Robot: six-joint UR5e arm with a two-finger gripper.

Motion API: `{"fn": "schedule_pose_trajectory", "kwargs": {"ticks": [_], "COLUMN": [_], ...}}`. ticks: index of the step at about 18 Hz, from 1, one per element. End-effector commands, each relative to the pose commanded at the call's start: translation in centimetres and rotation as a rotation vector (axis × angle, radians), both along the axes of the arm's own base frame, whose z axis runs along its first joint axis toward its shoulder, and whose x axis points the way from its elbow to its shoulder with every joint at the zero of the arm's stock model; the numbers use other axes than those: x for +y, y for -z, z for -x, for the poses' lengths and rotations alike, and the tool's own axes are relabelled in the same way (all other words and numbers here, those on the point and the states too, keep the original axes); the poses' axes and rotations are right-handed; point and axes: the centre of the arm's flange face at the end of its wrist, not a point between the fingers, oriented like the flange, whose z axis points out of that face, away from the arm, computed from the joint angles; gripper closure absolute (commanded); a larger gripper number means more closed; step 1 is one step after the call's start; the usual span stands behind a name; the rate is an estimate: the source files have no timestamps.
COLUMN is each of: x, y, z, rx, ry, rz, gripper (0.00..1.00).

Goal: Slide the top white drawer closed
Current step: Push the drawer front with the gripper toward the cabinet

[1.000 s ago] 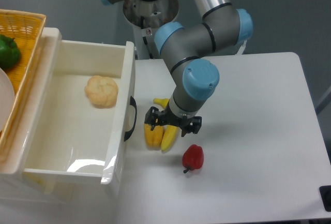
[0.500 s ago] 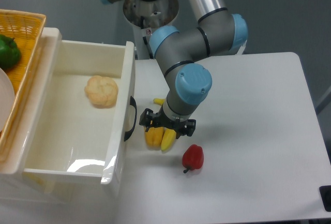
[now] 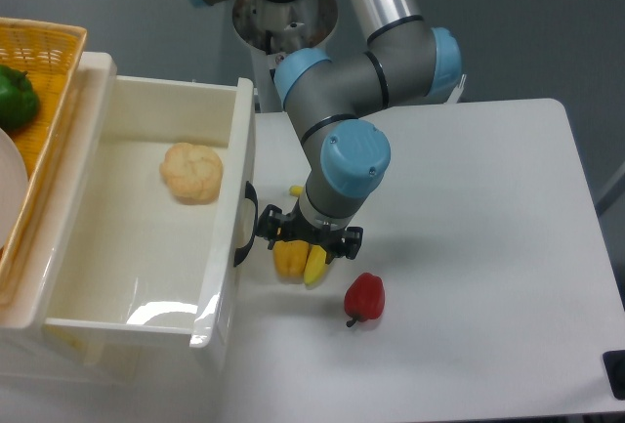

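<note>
So from my one fixed camera, looking down at the table (image 3: 469, 247): I can't spot any readable writing or brand marks anywhere, nothing legible on the arm (image 3: 361, 62) or on the drawer.

The gripper (image 3: 305, 240) is hanging low over the tabletop, right above a yellow pepper and a banana, just to the right of the drawer front. Its fingers are wide open and they're not pinching anything. The left edge of the gripper sits very near the drawer's black handle (image 3: 246, 225); can't tell if it's actually touching.

The top white drawer (image 3: 127, 247) is pulled well out, taking up the left half of my view, with its glossy inside fully exposed. There's a round pale bread roll (image 3: 192, 173) lying in it, toward the back. The front panel with the curved handle faces right, toward the arm.

Off to the far left, a yellow wicker basket (image 3: 44, 62) sits up against the drawer unit, with a green pepper (image 3: 15, 98) in it and the edge of a white plate (image 3: 8, 189). On the table, a red pepper (image 3: 364, 297) lies just right of and below the banana, apart from the gripper
</note>
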Motion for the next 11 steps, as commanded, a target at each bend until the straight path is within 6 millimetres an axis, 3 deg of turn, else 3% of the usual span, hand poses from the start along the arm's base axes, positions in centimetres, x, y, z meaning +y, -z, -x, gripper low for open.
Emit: {"fn": "schedule_pose_trajectory", "kwargs": {"ticks": [11], "x": [0.8], "y": [-1.1], "z": [-1.6], "rx": [-0.013], "ry": [0.017], "rz": [-0.038], "gripper": [0.00]}}
